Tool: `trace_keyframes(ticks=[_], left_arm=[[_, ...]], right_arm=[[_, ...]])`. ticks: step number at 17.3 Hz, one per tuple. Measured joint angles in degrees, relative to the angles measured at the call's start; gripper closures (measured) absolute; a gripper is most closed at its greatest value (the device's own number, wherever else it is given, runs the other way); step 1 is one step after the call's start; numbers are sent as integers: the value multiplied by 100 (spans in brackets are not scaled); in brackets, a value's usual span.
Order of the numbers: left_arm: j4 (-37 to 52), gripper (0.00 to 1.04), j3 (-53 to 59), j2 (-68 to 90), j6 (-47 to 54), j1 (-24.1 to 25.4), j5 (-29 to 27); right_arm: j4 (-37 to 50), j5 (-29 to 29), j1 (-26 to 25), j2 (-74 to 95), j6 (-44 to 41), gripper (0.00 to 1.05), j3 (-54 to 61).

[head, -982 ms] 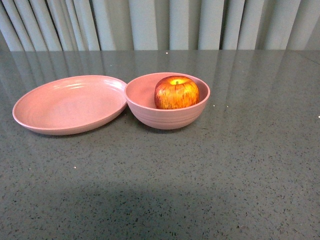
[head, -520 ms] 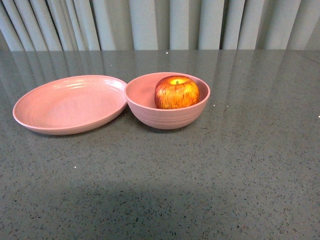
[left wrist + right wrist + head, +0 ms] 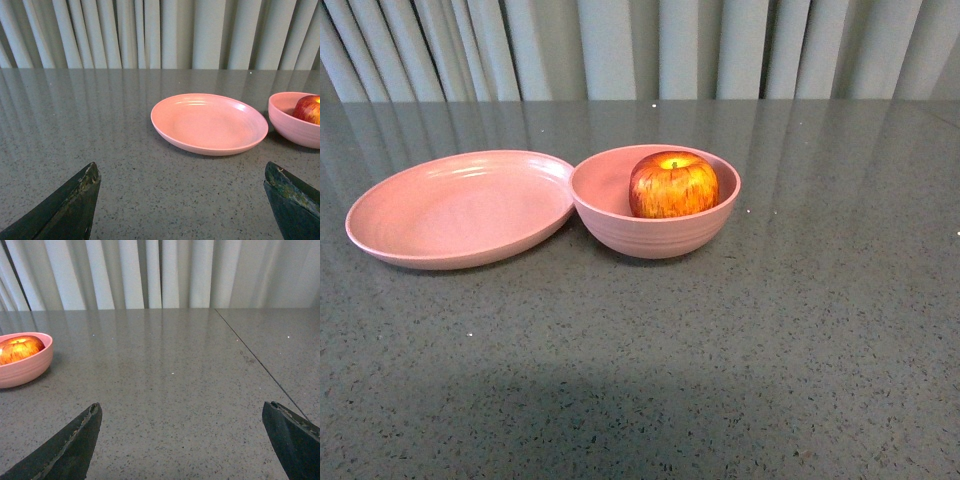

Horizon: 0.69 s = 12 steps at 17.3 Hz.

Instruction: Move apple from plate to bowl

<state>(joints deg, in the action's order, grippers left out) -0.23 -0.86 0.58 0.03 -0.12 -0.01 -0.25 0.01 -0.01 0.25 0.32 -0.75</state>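
Note:
The red, yellow-streaked apple [image 3: 673, 185] sits inside the deep pink bowl [image 3: 655, 235] at the table's middle. Touching the bowl's left side lies the shallow pink plate [image 3: 460, 208], with nothing on it. Neither arm shows in the front view. In the left wrist view the plate [image 3: 210, 122] lies well ahead of my left gripper [image 3: 182, 172], with the bowl [image 3: 295, 132] and apple [image 3: 309, 109] at the edge; that gripper is open and holds nothing. My right gripper [image 3: 182, 410] is open over bare table, far from the bowl [image 3: 22, 371] and apple [image 3: 19, 349].
The grey speckled tabletop [image 3: 720, 350] stretches around both dishes. Pale pleated curtains [image 3: 640, 45] hang behind the far edge. A thin seam [image 3: 260, 362] runs across the tabletop in the right wrist view.

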Motion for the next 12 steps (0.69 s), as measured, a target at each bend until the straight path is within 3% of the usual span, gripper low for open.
trace_keyframes(ticks=[12], left_arm=[[0,7,0,0,0,0,0]], right_arm=[[0,0,0,0,0,7,0]])
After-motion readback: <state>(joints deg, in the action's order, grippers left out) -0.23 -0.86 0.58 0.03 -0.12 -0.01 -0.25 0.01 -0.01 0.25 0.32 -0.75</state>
